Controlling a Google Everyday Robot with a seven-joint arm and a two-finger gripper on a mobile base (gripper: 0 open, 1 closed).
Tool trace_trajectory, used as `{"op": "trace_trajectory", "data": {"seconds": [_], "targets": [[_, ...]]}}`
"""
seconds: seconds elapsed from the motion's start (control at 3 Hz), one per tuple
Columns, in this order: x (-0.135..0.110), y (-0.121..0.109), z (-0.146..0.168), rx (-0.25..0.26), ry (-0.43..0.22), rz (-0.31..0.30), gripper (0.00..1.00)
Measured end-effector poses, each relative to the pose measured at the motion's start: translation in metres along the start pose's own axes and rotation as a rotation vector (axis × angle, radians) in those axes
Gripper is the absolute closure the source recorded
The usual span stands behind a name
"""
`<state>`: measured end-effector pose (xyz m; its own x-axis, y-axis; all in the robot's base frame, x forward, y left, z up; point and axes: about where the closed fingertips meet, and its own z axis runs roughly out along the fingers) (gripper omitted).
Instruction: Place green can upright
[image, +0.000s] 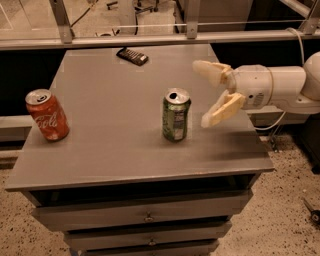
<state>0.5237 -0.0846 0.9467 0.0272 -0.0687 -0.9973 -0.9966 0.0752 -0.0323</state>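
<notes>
The green can (176, 115) stands upright on the grey table (110, 100), right of its middle, silver top and pull-tab facing up. My gripper (205, 93) is to the right of the can, apart from it, with its cream fingers (221, 110) spread wide open and holding nothing. The white arm reaches in from the right edge of the view.
A red cola can (47, 115) stands upright near the table's left edge. A dark flat device (132, 56) lies at the back of the table. Drawers sit below the tabletop. A railing runs behind the table.
</notes>
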Motion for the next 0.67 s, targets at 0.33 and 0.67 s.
{"op": "trace_trajectory", "data": {"seconds": [0.33, 0.67], "targets": [[-0.015, -0.003, -0.052, 0.056, 0.12, -0.041, 0.0], [-0.023, -0.006, -0.063, 0.072, 0.128, -0.061, 0.0]]}}
